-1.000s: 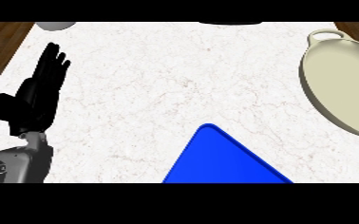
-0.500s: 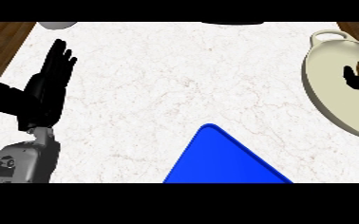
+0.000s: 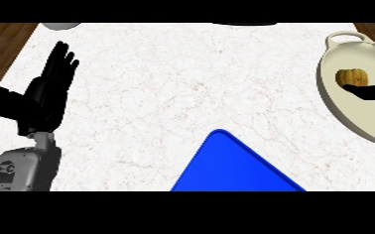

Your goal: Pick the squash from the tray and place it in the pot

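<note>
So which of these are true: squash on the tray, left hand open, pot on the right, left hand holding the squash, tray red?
1. The squash lies on the tray. False: the squash shows inside the rim of the pot, with part of the right hand beside it; the tray shows nothing on it.
2. The left hand is open. True: the left hand rests at the counter's left, fingers up.
3. The pot is at the view's right edge. True.
4. The left hand holds the squash. False: it holds nothing and is far across the counter from it.
5. The tray is red. False: it is blue.
</note>
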